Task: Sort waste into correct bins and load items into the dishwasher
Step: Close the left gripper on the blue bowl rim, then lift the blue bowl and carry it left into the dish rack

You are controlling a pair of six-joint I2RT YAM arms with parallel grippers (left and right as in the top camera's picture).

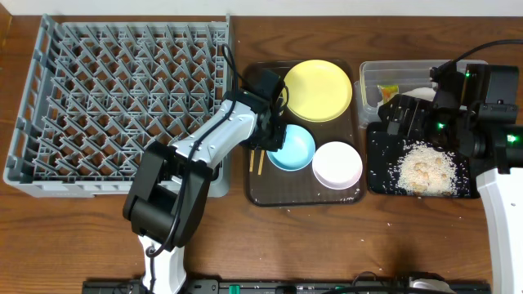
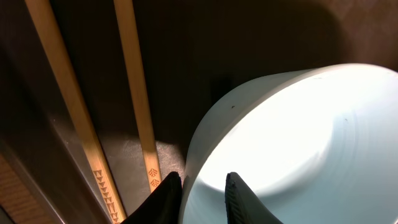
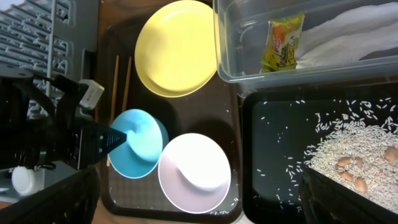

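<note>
The left tool (image 2: 202,196) stands narrow astride the rim of the round light blue bowl (image 1: 292,147) on the dark brown flat tray (image 1: 261,194), with a gap showing at its inner finger. A thin-rim pinch may slip, tipping the bowl onto the thin wooden chopsticks (image 2: 140,93) just beside. The way left to the grey pegged dish rack (image 1: 114,90) looks open. The right tool (image 1: 404,114) gapes wide, empty, well apart.

One grey dish rack (image 1: 122,98), one brown tray (image 1: 302,198), one yellow plate (image 1: 317,90), two bowls: light blue bowl (image 1: 292,147), white bowl (image 1: 337,164). Two chopsticks (image 2: 134,87). One clear tub (image 1: 372,73), one black tray (image 1: 380,175), one wrapper (image 3: 283,42), one napkin (image 3: 348,31). Rice scraps (image 1: 425,170) beyond counting.
</note>
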